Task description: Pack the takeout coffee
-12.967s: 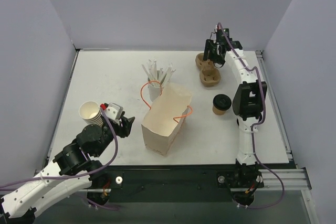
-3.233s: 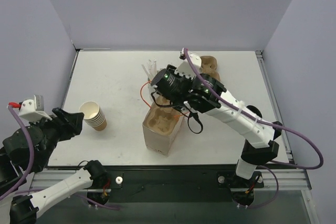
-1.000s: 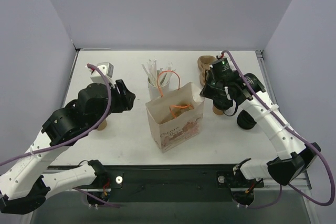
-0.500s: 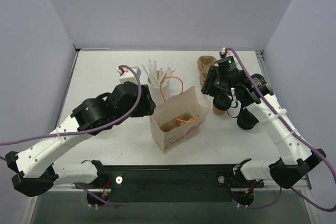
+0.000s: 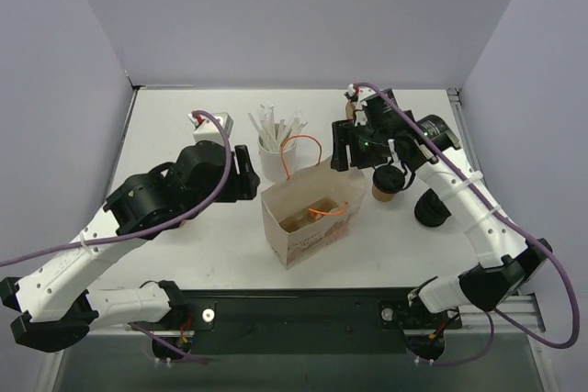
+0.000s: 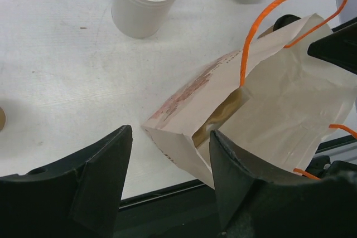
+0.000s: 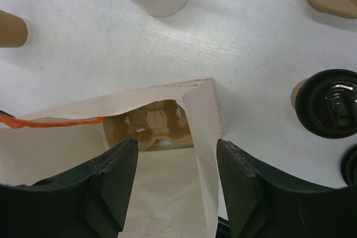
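Takeout coffee (image 5: 387,181), lid on: upright on the table (image 5: 165,117) just right of the open paper bag (image 5: 308,213), outside it, touched by neither gripper. Left gripper (image 6: 170,133): fingers spread wide, empty, over the bag's left corner; right gripper (image 7: 177,144): likewise spread and empty, above the bag mouth, pulp cup carrier (image 7: 150,124) visible inside. Behind the bag: white cup of sticks (image 5: 276,149).
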Controlling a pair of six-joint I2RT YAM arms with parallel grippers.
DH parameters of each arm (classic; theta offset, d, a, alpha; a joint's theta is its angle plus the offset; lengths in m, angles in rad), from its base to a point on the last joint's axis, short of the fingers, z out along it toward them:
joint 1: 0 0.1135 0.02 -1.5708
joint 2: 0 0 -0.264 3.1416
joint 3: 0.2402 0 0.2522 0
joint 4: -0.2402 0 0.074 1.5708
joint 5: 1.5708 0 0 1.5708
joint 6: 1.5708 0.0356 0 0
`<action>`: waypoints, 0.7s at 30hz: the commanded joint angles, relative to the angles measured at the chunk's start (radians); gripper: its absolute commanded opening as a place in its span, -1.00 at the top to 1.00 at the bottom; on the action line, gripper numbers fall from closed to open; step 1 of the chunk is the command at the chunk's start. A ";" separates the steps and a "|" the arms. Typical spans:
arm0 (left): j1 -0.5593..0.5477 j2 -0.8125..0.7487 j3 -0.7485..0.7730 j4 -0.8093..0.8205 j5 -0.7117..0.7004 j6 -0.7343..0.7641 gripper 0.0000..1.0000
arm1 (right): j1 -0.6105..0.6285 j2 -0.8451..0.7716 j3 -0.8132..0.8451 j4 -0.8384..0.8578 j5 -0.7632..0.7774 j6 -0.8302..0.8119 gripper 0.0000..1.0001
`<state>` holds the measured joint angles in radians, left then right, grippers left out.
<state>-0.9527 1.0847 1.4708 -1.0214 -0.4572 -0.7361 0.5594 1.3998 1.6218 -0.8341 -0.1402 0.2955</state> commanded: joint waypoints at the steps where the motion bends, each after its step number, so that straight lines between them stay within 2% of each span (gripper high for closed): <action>1: 0.009 -0.009 -0.003 0.039 0.006 0.079 -0.43 | 0.010 0.057 0.039 -0.043 -0.021 -0.111 -0.16; 4: 0.017 -0.046 -0.081 0.116 -0.024 0.051 -0.50 | 0.014 0.083 0.029 -0.054 0.020 -0.139 -0.11; 6: 0.043 -0.049 -0.092 0.115 -0.012 -0.012 -0.59 | 0.017 0.103 0.053 -0.091 0.051 -0.144 0.08; 7: 0.054 -0.055 -0.111 0.144 0.050 -0.016 -0.60 | 0.017 0.108 0.059 -0.098 0.077 -0.142 0.17; 8: 0.067 -0.063 -0.130 0.174 0.090 0.003 -0.60 | 0.017 0.108 0.062 -0.103 0.094 -0.145 0.37; 9: 0.068 -0.071 -0.153 0.199 0.115 0.015 -0.58 | 0.017 0.107 0.064 -0.102 0.109 -0.144 0.48; 11: 0.077 -0.106 -0.217 0.236 0.088 -0.081 -0.55 | 0.017 0.100 0.064 -0.105 0.137 -0.131 0.75; 14: 0.092 -0.138 -0.270 0.288 0.098 -0.146 -0.50 | 0.017 0.084 0.041 -0.105 0.189 -0.078 1.00; 17: 0.089 -0.105 -0.204 0.245 0.107 -0.123 -0.47 | 0.016 0.053 0.003 -0.112 0.191 0.020 1.00; 21: 0.058 -0.062 -0.161 0.199 0.022 -0.114 -0.56 | 0.017 0.013 -0.063 -0.096 0.197 0.123 1.00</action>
<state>-0.8787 0.9951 1.2358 -0.8406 -0.3832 -0.8330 0.5713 1.4822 1.6054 -0.8932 0.0040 0.2943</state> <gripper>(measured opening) 0.768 0.026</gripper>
